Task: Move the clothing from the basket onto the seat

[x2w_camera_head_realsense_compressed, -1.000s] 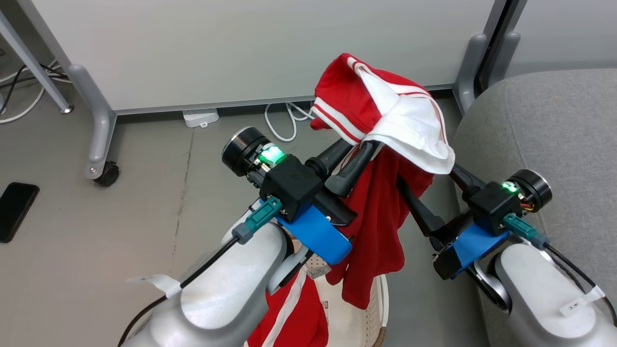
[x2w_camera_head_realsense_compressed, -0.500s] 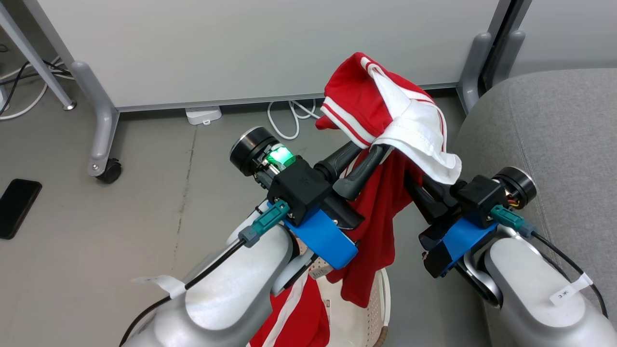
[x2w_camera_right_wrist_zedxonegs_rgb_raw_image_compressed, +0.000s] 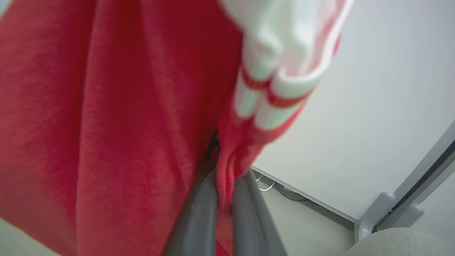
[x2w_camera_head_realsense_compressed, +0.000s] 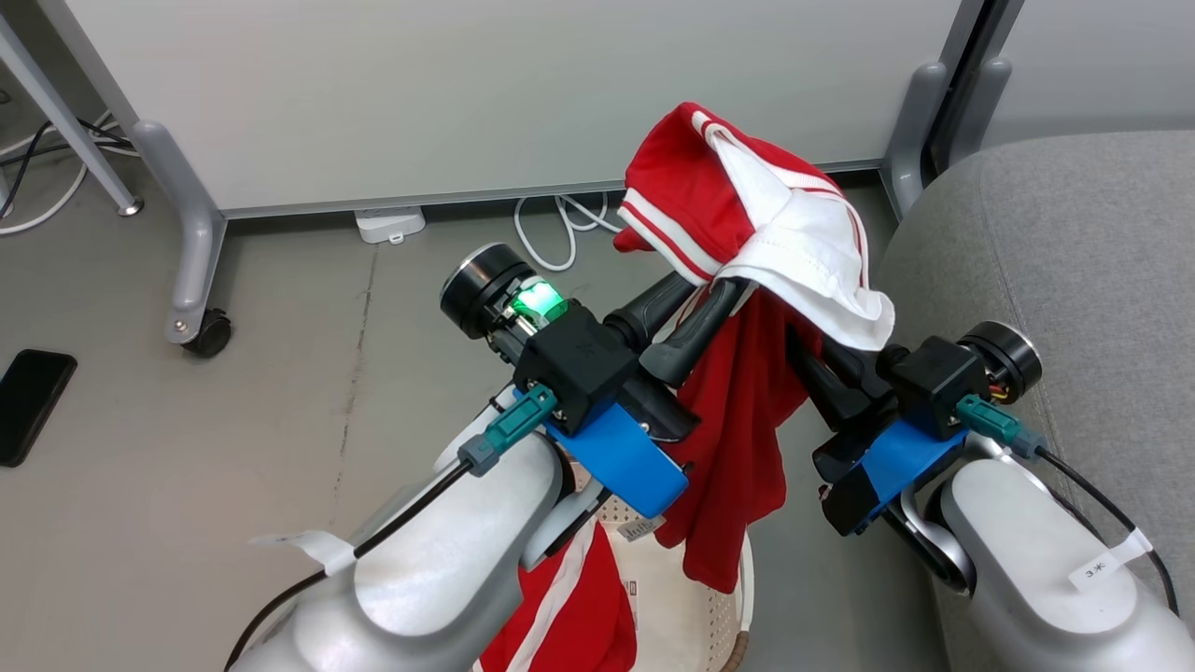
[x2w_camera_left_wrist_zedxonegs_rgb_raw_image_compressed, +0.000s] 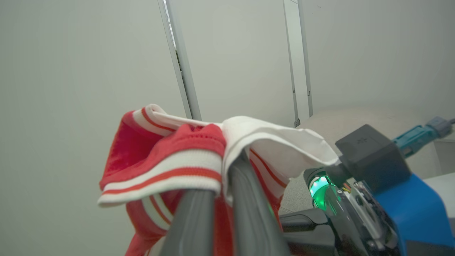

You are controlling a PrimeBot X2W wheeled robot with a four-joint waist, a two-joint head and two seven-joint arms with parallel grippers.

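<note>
Two garments: a lifted garment and a second garment, both soft red cloth with white stripes.
Lifted garment, shape: bunched at the top, with a white panel with a stitched hem folded over one side and a red-and-white ribbed band on the other. A long red fold hangs loose below.
Lifted garment, position: held in the air over the floor, just beside the seat and not on it. The end of its hanging fold is above the basket.
Left fingers: long, smooth, dark grey. They sit close together and are clamped on red cloth, with the tips covered by the ribbed band.
Right fingers: same build, drawn together on a pinched red fold. The tips are buried in cloth.
Second garment, position: crumpled in the basket, showing one broad white stripe, partly behind the pale left forearm.
Basket: cream plastic with a perforated wall and a brown woven-look rim, standing on the floor below the arms.
Seat: light-grey woven upholstery with a rounded edge and one seam.
Floor: smooth and grey, carrying a white cable and a flat black phone.
</note>
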